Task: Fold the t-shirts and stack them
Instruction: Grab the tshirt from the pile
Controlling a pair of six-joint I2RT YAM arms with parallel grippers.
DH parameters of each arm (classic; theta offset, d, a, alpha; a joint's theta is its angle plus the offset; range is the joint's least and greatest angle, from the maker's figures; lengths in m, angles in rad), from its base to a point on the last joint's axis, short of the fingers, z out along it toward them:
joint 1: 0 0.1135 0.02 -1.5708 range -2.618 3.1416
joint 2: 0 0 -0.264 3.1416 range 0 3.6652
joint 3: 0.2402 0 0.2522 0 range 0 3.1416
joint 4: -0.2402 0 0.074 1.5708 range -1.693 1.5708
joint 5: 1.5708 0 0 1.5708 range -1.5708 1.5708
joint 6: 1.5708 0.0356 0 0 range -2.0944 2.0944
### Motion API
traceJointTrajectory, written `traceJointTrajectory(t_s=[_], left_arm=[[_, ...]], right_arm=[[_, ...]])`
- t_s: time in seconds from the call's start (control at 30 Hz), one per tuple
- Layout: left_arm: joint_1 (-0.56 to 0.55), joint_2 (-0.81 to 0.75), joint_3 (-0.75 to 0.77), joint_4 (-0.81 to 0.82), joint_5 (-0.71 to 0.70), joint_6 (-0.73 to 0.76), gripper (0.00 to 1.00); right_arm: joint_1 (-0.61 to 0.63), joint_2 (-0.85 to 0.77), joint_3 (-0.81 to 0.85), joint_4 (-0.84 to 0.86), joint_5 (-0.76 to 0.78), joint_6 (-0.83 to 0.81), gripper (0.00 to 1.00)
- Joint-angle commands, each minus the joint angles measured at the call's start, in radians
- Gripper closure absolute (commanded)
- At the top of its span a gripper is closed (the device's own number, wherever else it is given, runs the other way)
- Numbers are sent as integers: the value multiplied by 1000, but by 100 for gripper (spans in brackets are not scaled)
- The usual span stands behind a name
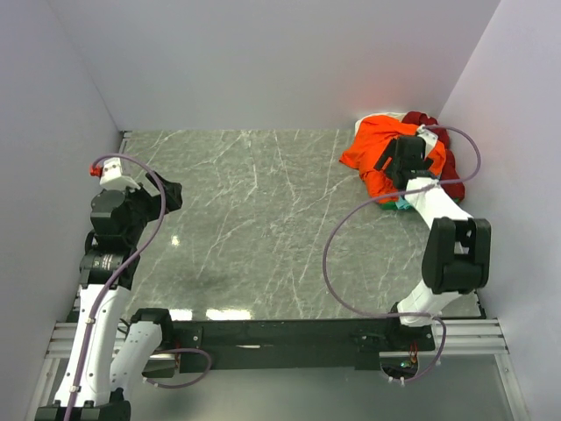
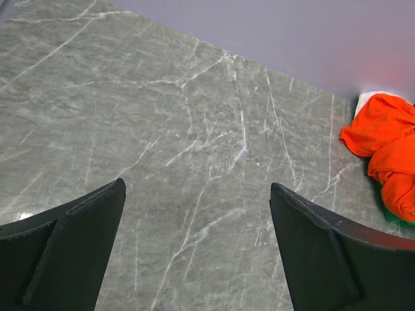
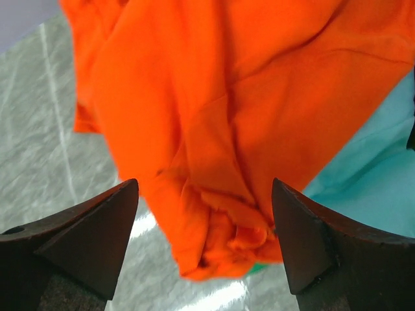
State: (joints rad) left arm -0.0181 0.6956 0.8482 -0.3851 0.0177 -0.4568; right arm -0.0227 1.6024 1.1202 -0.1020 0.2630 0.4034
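Spreading across most of the top view, the grey-green marbled table (image 1: 263, 228) sits between pale walls (image 1: 263, 61). The left arm (image 1: 110, 254) stands folded at the left edge of the frame, and the right arm (image 1: 438, 237) reaches up the right side toward the far corner. The t-shirts (image 1: 399, 153) lie there in one crumpled, unfolded heap at the upper right of the top view, close to the walls. The orange shirt (image 1: 368, 145) covers most of the heap on top; a dark red shirt (image 1: 421, 118) shows behind and to the right of it, and a sliver of the teal shirt (image 1: 403, 203) peeks out at the near edge. In the left wrist view a bit of a cream shirt (image 2: 366, 98) pokes out above the orange cloth at the right edge. The right gripper (image 3: 204, 214) is over the heap, its jaws spread wide with a bunched fold of orange between them, gripping nothing. The left gripper (image 2: 194, 214) is likewise parted and holds nothing, above bare table well apart from the heap. A thin purple cable (image 1: 329, 254) loops out beside the right arm.
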Motion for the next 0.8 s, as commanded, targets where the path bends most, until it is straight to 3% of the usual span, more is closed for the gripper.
traceJointTrajectory(t_s=[0.0, 0.23, 0.43, 0.53, 0.63, 0.67, 0.77], left_arm=[[9, -10, -1, 35, -15, 21, 1], [15, 7, 0, 26, -15, 21, 1], [15, 2, -1, 26, -15, 23, 0], [15, -1, -1, 26, -13, 24, 0], [15, -4, -3, 26, -15, 24, 0], [14, -5, -3, 28, -13, 24, 0], [15, -5, -3, 26, -13, 24, 0]], right_arm=[[-22, 56, 101, -15, 22, 3, 11], [-56, 148, 121, 36, -56, 29, 14], [-60, 197, 173, -4, -73, 29, 25], [-63, 195, 176, -10, -91, 20, 44], [-63, 150, 167, -10, -123, 8, 74], [-63, 137, 165, -11, -126, 9, 97], [-62, 74, 161, -18, -149, 5, 100]])
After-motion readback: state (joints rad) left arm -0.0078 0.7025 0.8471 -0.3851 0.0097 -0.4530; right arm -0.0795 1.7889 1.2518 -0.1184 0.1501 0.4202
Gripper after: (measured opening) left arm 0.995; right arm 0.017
